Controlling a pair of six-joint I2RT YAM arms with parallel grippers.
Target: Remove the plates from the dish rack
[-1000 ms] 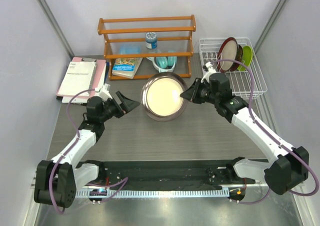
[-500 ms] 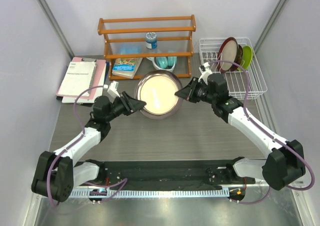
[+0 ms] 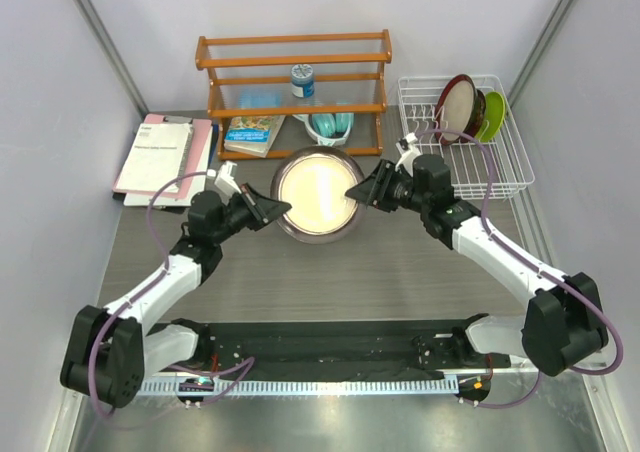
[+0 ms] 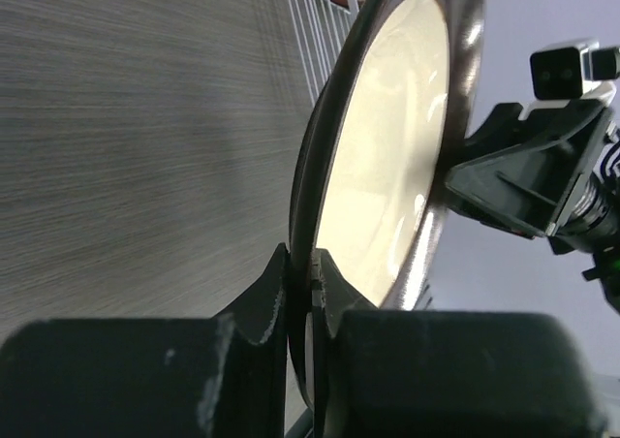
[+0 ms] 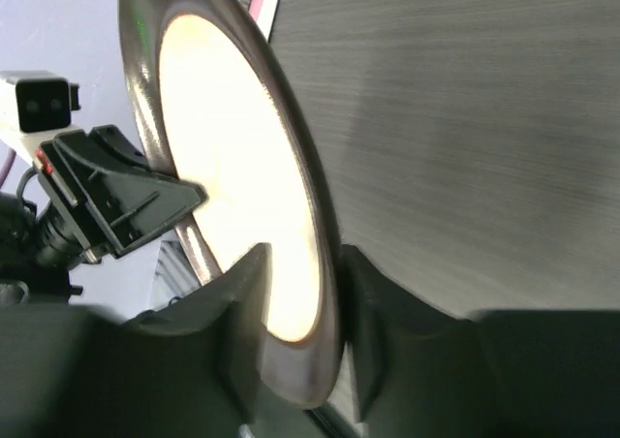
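The grey-brown-rimmed plate [image 3: 318, 192] with the cream centre is out of the dish rack [image 3: 512, 162]. It hangs between the two arms in front of the orange shelf [image 3: 293, 72], seemingly lifted clear of the table [image 3: 380, 267].

The left gripper [image 3: 283, 209] has its jaws pinched tight on the plate's left rim. The right gripper [image 3: 355, 194] meets the opposite rim, its jaws apart and straddling the edge rather than clamping it. So the plate lies straight between them, each gripper pointing in along the same line across the plate. The weight looks to be on the left arm alone.

The right jaws should back off rightward along that line. The left arm can then lower the plate to bare table.

A red-rimmed plate [image 3: 458, 107] and a lime green plate [image 3: 494, 114] stand upright in the rack, nearer the right arm.
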